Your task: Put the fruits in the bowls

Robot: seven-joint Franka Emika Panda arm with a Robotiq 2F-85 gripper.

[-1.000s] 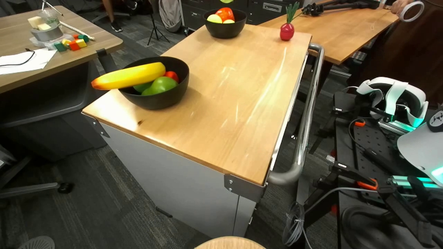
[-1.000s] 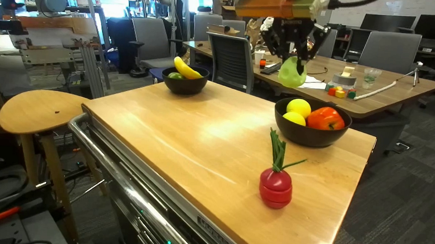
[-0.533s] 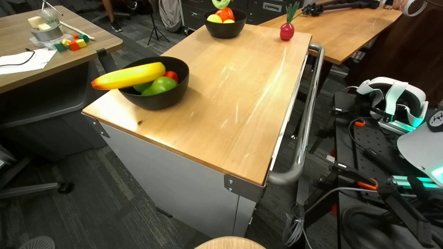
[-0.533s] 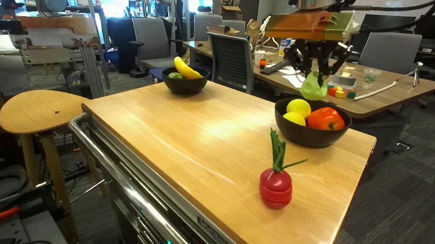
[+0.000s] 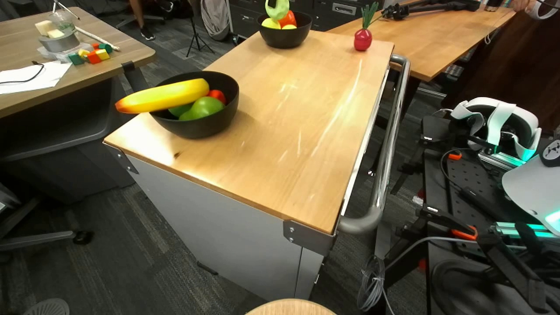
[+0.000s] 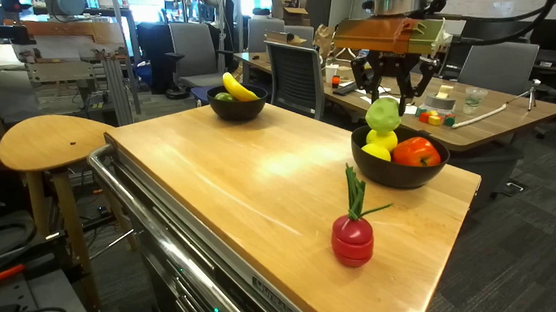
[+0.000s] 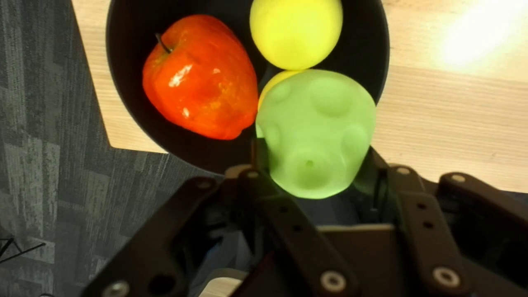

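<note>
The gripper (image 6: pixel 388 108) stands spread at the upper right of an exterior view, its black linked fingers parted to either side of a pale green fruit (image 7: pixel 317 119); whether they touch it cannot be told. That fruit looks waxy, a lumpy, tapering form pressed with shallow round dimples, and its underside meets the top of a yellow fruit (image 6: pixel 382 140) in a matte black bowl (image 6: pixel 400 178). In the wrist view it covers most of that piece, while a second yellow fruit (image 7: pixel 296 33), smooth and round, lies at the top of the frame. To their left, a glossy red-orange fruit (image 7: pixel 200 82) with a thin dark stem carries bright highlights.

A second bowl (image 5: pixel 205 129), also dark and round, sits left of centre in an exterior view. A smooth banana (image 5: pixel 170 95) with an orange-brown tip lies across its rim, jutting past it, over green fruits (image 5: pixel 208 106) and a red fruit (image 5: pixel 217 96).

A shiny toy radish (image 6: pixel 352 241), seamed round its middle and topped with stiff green leaves (image 6: pixel 354 194), stands upright in the lower right of an exterior view.

Both bowls and the radish rest on a tabletop (image 6: pixel 237 172) of pale grained wood, marked by glare and light streaks. A polished metal rail (image 5: pixel 393 131) follows one edge. Around it are a round wooden stool (image 6: pixel 56 141) at the left, a slatted chair (image 6: pixel 294 73) at upper centre, coloured blocks (image 5: pixel 92 57) on another table (image 5: pixel 17 33) at upper left, a white headset (image 5: pixel 500 118) at right, and dark flecked carpet (image 5: pixel 144 245).
</note>
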